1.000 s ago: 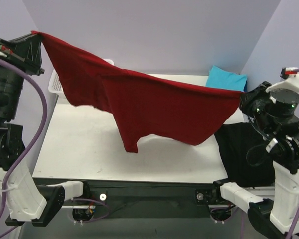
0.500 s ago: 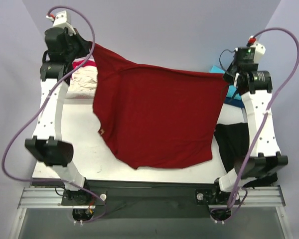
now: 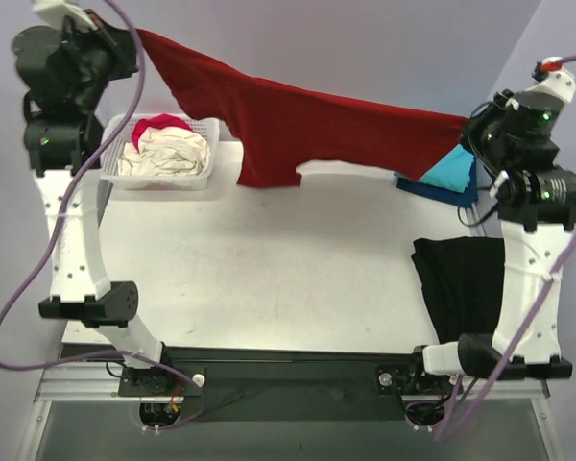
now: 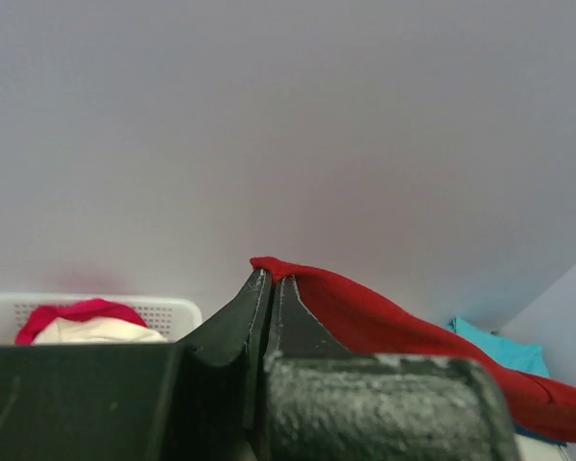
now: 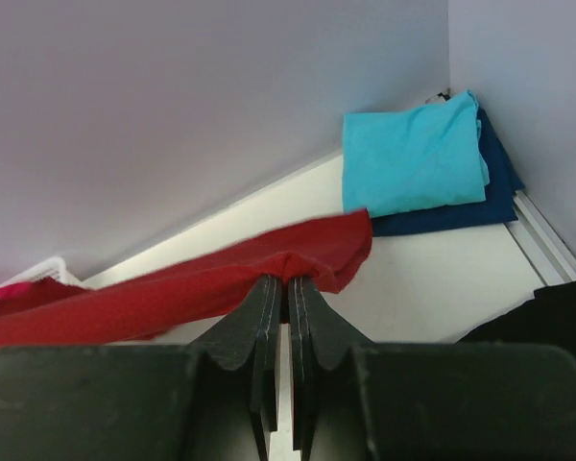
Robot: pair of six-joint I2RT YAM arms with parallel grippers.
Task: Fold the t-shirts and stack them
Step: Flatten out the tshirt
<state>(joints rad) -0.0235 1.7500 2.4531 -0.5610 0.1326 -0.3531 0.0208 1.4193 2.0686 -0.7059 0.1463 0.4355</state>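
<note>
A dark red t-shirt (image 3: 298,125) hangs stretched in the air across the back of the table, held at both ends. My left gripper (image 3: 139,36) is shut on its left corner, up high at the back left; the cloth (image 4: 365,312) pokes out above the tips (image 4: 271,280). My right gripper (image 3: 468,125) is shut on its right corner (image 5: 298,254). A folded turquoise t-shirt (image 5: 413,154) lies on a folded navy one (image 5: 461,213) at the back right. Cream (image 3: 168,154) and pink-red (image 3: 158,123) t-shirts lie in the basket.
A white lattice basket (image 3: 115,178) stands at the back left of the table. A black cloth (image 3: 461,293) lies at the right edge, beside the right arm. Lilac walls close the back and the sides.
Both arms have swung the red t-shirt up and toward the back wall; it was hanging spread over the table's middle, and now it is stretched high along the back.
</note>
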